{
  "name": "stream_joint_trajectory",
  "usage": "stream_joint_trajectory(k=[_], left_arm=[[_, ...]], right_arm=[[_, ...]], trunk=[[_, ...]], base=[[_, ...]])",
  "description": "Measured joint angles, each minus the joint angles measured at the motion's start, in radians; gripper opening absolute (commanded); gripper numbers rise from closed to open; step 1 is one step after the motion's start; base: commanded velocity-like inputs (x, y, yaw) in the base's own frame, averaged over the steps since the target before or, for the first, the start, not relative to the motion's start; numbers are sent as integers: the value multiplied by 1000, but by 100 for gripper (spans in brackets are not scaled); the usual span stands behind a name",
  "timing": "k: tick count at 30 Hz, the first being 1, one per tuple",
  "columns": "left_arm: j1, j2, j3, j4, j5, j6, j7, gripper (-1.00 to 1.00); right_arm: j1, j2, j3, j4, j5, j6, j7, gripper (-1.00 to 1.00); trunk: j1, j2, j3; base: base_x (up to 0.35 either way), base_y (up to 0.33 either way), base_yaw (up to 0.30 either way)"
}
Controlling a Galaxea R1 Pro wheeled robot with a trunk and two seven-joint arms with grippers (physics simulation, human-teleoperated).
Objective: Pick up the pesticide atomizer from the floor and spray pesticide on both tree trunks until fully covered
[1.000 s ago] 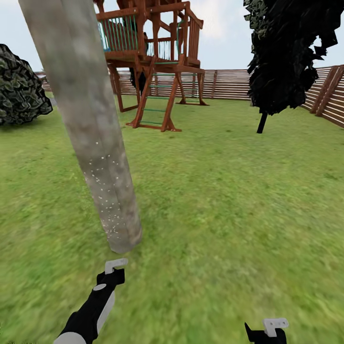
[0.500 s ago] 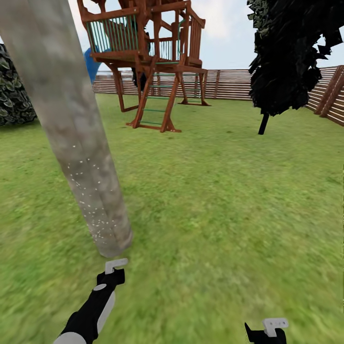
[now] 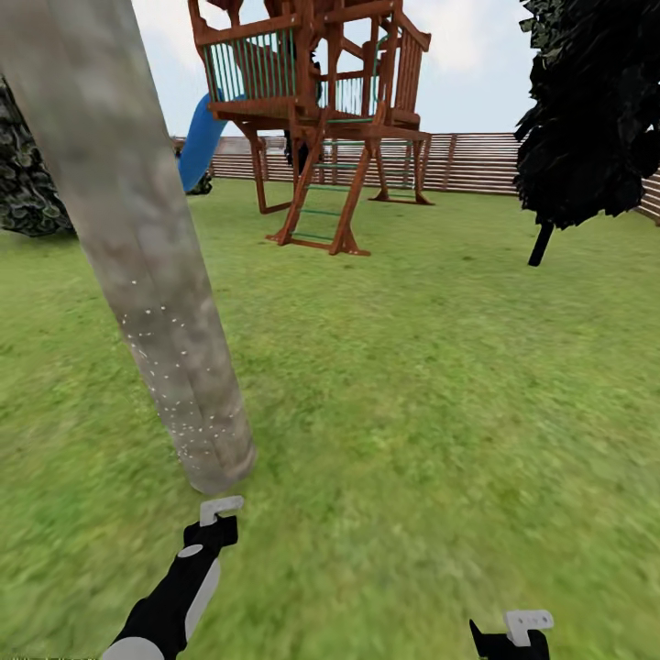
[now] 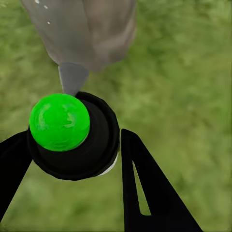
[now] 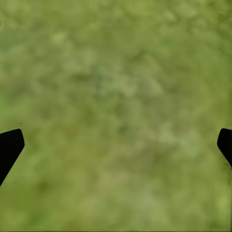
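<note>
A thick grey-beige tree trunk [image 3: 147, 247] rises from the grass floor [image 3: 412, 412] right in front of me, leaning toward the upper left of the head view. White pesticide specks [image 3: 174, 394] dot its lower part. My left gripper [image 3: 220, 513] sits just short of the trunk's base. In the left wrist view this gripper [image 4: 72, 145] is shut on the pesticide atomizer [image 4: 60, 121], a black body with a bright green top and a grey nozzle aimed at the trunk [image 4: 92, 29]. My right gripper [image 3: 518, 632] hangs low at the right, open over bare grass [image 5: 116, 96].
A brown wooden playset [image 3: 316, 110] with a blue slide [image 3: 200, 142] stands ahead. Behind it runs a slatted fence [image 3: 477, 163]. A dark-leaved tree [image 3: 596, 110] is at the right and a round bush [image 3: 27, 192] at the left.
The whole head view has shifted: the playset and dark tree now sit further right, and the blue slide has come into sight. Both arms hold the same pose.
</note>
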Motion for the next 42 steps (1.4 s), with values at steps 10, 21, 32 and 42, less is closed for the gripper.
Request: stream_joint_trajectory(k=[10,21,32,42], left_arm=[[-1,1,67,0,-1,1,1,-100],[-2,-4,72,0,-2,29,29,-100],[-2,-6,61,0,-2,89,57,-100],[-3,-6,61,0,0,89,57,-100]], right_arm=[[0,0,0,0,0,0,0,100],[0,0,0,0,0,0,0,100],[0,0,0,0,0,0,0,100],[0,0,0,0,0,0,-1,100]], trunk=[[0,0,0],[0,0,0],[0,0,0],[0,0,0]], base=[[173,-249,140],[169,-247,230],[132,-251,136],[1,-272,209]])
